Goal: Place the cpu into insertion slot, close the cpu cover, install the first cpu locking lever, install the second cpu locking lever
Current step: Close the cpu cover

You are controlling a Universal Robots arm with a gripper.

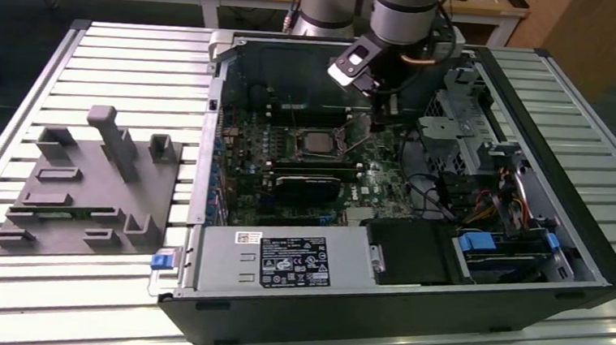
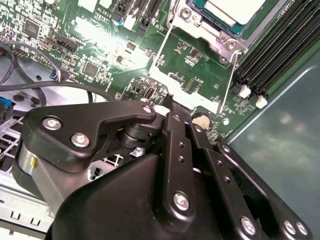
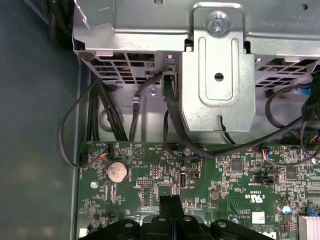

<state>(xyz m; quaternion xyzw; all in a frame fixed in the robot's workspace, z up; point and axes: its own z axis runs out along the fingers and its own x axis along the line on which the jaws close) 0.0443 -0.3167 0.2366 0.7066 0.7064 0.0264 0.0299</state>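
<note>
The cpu (image 2: pixel 234 9) lies in the insertion slot (image 1: pixel 294 143), and its pale metal top shows in the second wrist view. The cpu cover (image 2: pixel 210 31) seems to lie flat around it as a grey frame. So the first two steps look done, in my judgement, and the step in hand is one of the locking levers. Two thin wire levers (image 2: pixel 163 46) run out from the corners of the socket toward the hand. They appear to stand free and not hooked down, but I cannot tell this for sure.

The hand (image 3: pixel 171 204) hangs low inside the computer case (image 1: pixel 384 324), just above the green motherboard (image 3: pixel 240 200) and near the outer ends of the levers. Its fingers look clenched together, and I see nothing held between them. Which lever it is meant for, I cannot tell.

The lever work calls for a small and exact motion. The wire is thin and probably springy, it has to go down and sideways under its hook, and a closed fingertip can slip off it easily.

Around the hand the room is narrow. A metal drive bracket (image 3: pixel 217 75) and several black cables (image 3: pixel 125 115) are near on one side, and the memory slots (image 2: pixel 280 45) and the grey case wall (image 2: pixel 280 160) on another. A black card (image 1: pixel 307 181) sits just beside the socket. On the desk (image 1: pixel 131 54), at the exterior view's left, a grey fixture tray (image 1: pixel 89 190) stands well apart from the work.
</note>
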